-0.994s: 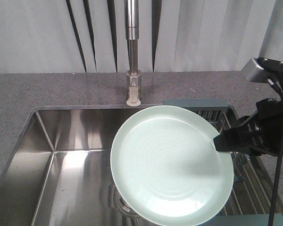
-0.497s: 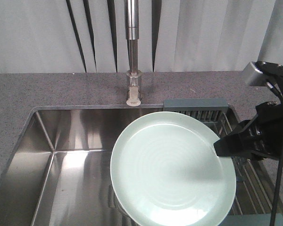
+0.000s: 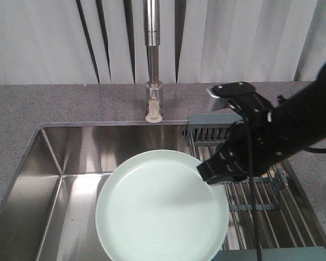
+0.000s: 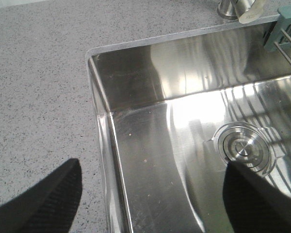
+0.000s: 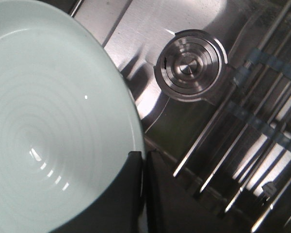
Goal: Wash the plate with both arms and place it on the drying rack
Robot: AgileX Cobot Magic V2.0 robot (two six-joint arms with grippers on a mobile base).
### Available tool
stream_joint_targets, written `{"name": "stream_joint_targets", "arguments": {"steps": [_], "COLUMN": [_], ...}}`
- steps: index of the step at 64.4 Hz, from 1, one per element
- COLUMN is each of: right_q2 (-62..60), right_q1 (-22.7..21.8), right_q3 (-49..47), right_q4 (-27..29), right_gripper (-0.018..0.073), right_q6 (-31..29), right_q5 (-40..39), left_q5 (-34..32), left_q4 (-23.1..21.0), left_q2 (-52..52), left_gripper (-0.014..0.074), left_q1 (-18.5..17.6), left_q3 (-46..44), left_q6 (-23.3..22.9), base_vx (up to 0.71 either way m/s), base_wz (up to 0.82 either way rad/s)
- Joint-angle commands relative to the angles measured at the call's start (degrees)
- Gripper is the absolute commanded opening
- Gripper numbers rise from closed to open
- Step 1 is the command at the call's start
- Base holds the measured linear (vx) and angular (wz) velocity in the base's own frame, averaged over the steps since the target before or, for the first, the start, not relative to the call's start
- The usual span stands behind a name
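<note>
My right gripper (image 5: pixel 143 160) is clamped on the rim of the pale mint-green plate (image 3: pixel 162 205), one finger over its ringed face and one under it. My left gripper (image 4: pixel 153 170) is spread wide with nothing between its fingers (image 4: pixel 43 199), and it hangs over the near left corner of the steel sink basin (image 3: pixel 70 163). The plate is held face up above the basin, and its right edge lies near the left side of the drying rack (image 3: pixel 261 206). The rack's thin metal bars span the right part of the sink, with a slotted grey-blue end piece (image 3: pixel 217 126) at the back. The round steel drain (image 4: pixel 243 148) sits in the bright basin floor. Behind the sink a steel faucet (image 3: pixel 153 65) rises from the grey speckled countertop (image 3: pixel 70 100), in front of pale pleated curtains (image 3: pixel 43 38)
</note>
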Motion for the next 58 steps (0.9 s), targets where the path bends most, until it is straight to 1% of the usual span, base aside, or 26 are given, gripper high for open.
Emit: {"name": "stream_joint_targets", "arguments": {"steps": [1, 10, 21, 32, 42, 49, 58], "right_q2": [3.4, 10.3, 18.0, 23.1, 25.3, 25.5, 25.5], "right_q1": [1.6, 2.7, 2.7, 2.2, -1.0, -3.7, -6.5], "right_q3": [-6.4, -14.6, -24.8, -32.7, -35.8, -36.1, -36.1], "right_q4": [1.0, 1.0, 0.9, -3.2, -2.9, -2.9, -3.0], "right_gripper": [-0.0004, -0.0004, -0.0004, -0.0004, -0.0004, -0.0004, -0.0004], "right_q6": [0.5, 0.5, 0.5, 2.2, 2.2, 2.2, 2.4], "right_q5": [-1.9, -0.8, 2.1, 4.0, 5.3, 5.7, 8.9], "left_q5": [-4.0, -4.0, -4.0, -4.0, -4.0, -4.0, -4.0], "left_q4": [-0.1, -0.1, -0.1, -0.1, -0.1, -0.1, -0.1], "left_q2": [0.0, 0.0, 0.0, 0.0, 0.0, 0.0, 0.0], "left_gripper": [0.0551, 0.0551, 0.0551, 0.0551, 0.0551, 0.0551, 0.0551], "left_q1": [-0.2, -0.2, -0.2, -0.2, -0.2, -0.2, -0.2], "left_q3": [-1.4, -1.4, -1.4, -1.4, -1.4, -1.4, -1.4], "left_q6": [-0.8, -0.8, -0.8, -0.8, -0.8, -0.8, -0.8], "base_vx": [0.0, 0.0, 0.0, 0.0, 0.0, 0.0, 0.0], "base_wz": [0.0, 0.0, 0.0, 0.0, 0.0, 0.0, 0.0]}}
